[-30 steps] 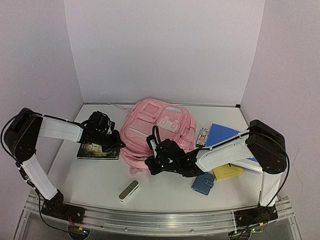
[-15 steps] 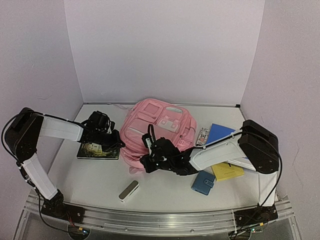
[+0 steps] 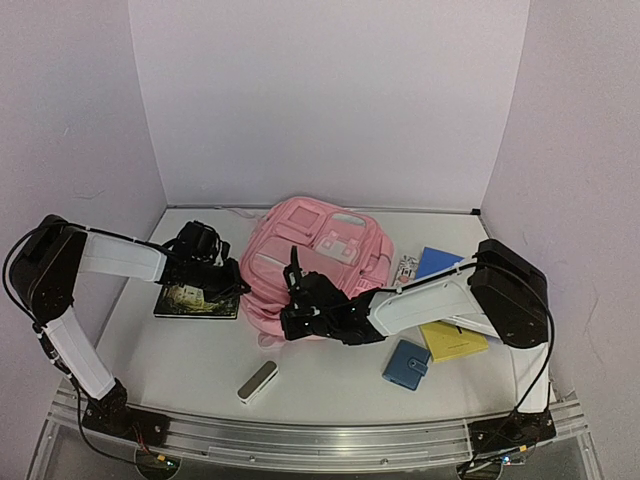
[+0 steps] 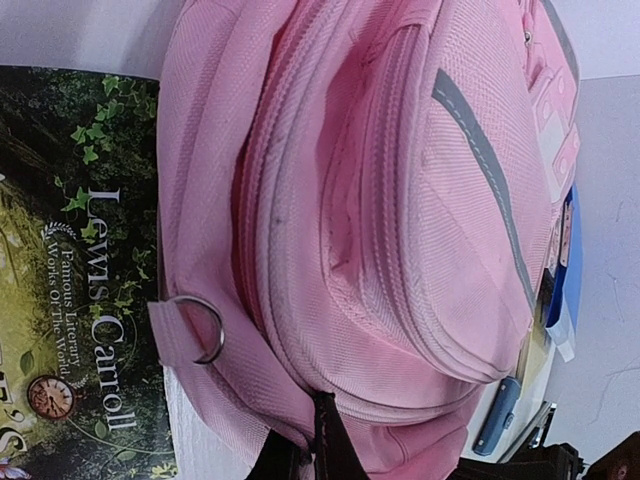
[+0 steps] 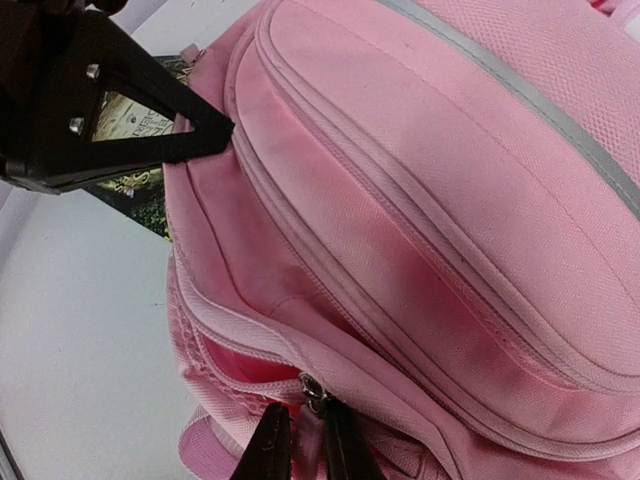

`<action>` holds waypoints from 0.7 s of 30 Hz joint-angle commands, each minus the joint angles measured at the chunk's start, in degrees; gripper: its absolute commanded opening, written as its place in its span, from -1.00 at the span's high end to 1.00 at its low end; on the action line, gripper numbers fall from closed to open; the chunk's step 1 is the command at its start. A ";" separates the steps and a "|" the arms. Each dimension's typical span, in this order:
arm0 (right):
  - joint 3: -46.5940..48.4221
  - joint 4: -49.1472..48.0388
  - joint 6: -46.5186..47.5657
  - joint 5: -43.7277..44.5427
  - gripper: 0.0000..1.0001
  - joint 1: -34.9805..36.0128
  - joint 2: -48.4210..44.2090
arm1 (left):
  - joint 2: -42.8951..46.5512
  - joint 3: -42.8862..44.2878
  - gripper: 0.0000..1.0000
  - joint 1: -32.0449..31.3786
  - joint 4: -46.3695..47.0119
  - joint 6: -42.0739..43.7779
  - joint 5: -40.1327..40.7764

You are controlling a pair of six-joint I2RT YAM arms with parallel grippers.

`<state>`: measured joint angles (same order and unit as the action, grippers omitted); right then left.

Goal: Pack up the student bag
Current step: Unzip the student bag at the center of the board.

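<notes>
Lying: bag [image 3: 330,250] flat at mid-table, front up, its long axis running roughly 12 to 6 o'clock, near end toward the arms.
Zip pull [image 5: 312,392]: at the bag's 6 o'clock end, on the main seam, which gapes a little beside it.
Right gripper [image 5: 300,435]: reaching in from 4 o'clock, jaws almost together with the pull between the tips; it looks pinched.
Left gripper [image 4: 300,452]: clamped tight on the bag's edge at about 8 o'clock.
Relation: the right arm is nearer the pull. From its jaws the seam curves off toward 9 o'clock, so the pull likely travels that way while the left anchors.
Book [image 3: 195,302]: at the bag's 9 o'clock, touching it.
Wallet [image 3: 406,366]: at 4 o'clock, apart.
</notes>
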<state>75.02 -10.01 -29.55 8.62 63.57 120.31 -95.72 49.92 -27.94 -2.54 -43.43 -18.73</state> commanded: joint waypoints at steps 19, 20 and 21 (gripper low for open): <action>-8.41 8.26 -4.93 7.29 1.00 -0.63 -6.85 | 5.69 1.61 1.00 5.69 -2.05 5.43 0.35; -8.86 8.26 -5.09 7.23 1.00 -0.63 -6.74 | 5.68 1.66 1.00 5.86 -2.21 5.86 0.36; -9.18 8.30 -5.45 7.34 1.00 -0.62 -6.69 | 5.76 1.67 1.00 6.15 -2.42 6.32 0.32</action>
<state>68.59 -7.45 -33.12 12.21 63.64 114.65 -93.01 49.93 -24.65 -4.10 -40.38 -21.34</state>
